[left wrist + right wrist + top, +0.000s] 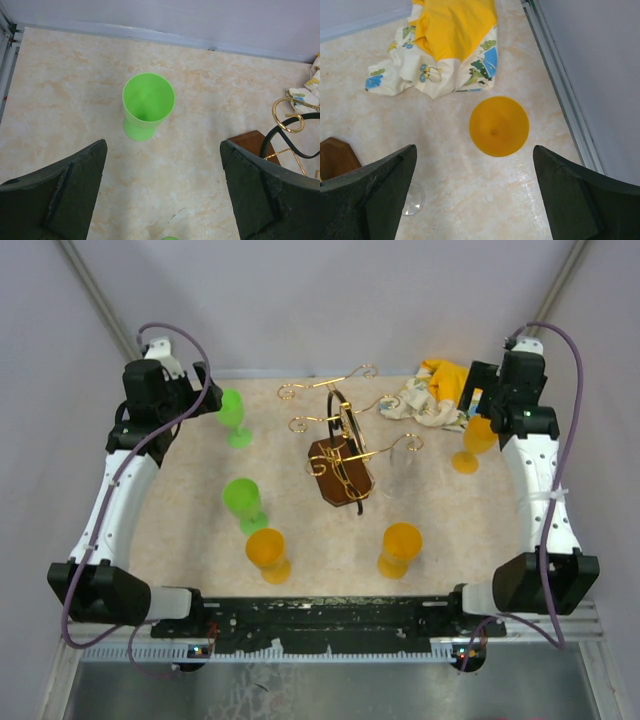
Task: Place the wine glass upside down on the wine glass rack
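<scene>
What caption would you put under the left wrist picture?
Open left gripper hovering above an upright green plastic wine glass on the beige marbled table.

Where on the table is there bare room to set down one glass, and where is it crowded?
Bare: between left-front orange glass and right-front orange glass, in front of the rack; also between that glass and the right arm. Crowded: back right, where cloth, clear glass and back orange glass sit close.
</scene>
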Robot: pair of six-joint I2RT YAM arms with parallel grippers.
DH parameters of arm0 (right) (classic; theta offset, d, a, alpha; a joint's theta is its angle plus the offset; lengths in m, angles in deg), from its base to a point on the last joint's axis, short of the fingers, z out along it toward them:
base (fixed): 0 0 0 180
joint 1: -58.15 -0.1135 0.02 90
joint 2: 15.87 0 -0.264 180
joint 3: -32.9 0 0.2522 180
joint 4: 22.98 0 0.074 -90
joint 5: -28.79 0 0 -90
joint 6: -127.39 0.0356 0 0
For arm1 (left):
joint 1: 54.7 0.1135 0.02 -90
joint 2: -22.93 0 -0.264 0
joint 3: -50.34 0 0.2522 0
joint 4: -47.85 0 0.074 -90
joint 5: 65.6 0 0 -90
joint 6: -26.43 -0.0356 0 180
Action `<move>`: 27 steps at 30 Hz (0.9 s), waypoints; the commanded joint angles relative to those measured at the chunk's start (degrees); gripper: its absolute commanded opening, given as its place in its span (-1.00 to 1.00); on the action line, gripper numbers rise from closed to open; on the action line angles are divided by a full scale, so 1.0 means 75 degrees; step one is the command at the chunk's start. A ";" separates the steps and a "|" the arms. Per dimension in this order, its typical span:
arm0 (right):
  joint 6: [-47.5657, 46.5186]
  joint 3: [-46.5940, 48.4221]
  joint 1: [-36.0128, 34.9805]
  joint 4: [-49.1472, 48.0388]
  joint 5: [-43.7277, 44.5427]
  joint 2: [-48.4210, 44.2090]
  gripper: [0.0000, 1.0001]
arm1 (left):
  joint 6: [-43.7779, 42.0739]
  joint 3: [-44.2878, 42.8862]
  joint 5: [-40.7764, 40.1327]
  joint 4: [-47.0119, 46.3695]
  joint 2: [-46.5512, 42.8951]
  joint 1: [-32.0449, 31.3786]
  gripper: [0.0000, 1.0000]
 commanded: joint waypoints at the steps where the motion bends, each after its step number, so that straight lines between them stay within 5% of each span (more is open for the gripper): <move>1: -0.0095 0.0258 0.0396 -0.0026 0.0247 0.0118 0.99 | -0.0206 -0.0229 0.0044 0.0023 -0.0108 -0.0013 1.00; 27: -0.0077 -0.0008 0.0933 0.0027 -0.1745 0.1631 0.55 | -0.0096 -0.0126 -0.0089 -0.0065 0.0173 -0.0011 1.00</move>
